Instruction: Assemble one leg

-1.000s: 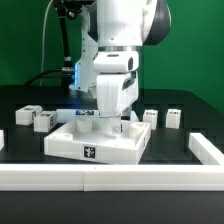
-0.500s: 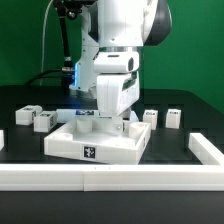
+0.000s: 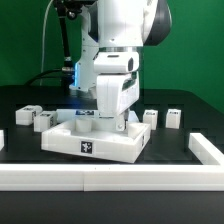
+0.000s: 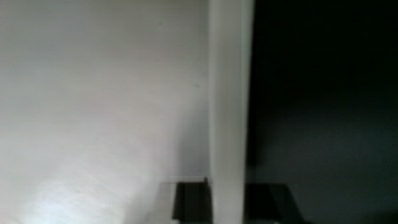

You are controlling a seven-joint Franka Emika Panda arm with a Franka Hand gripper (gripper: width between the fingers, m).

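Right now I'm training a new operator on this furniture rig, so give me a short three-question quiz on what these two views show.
1. True or false: the robot's gripper is down over the large flat white square tabletop.
2. Multiple choice: the table surface is A) black, B) green, C) white.
3. Count: how many small white plastic leg blocks stand on the table at the exterior view's right of the tabletop?
Key: 1 true; 2 A; 3 two.
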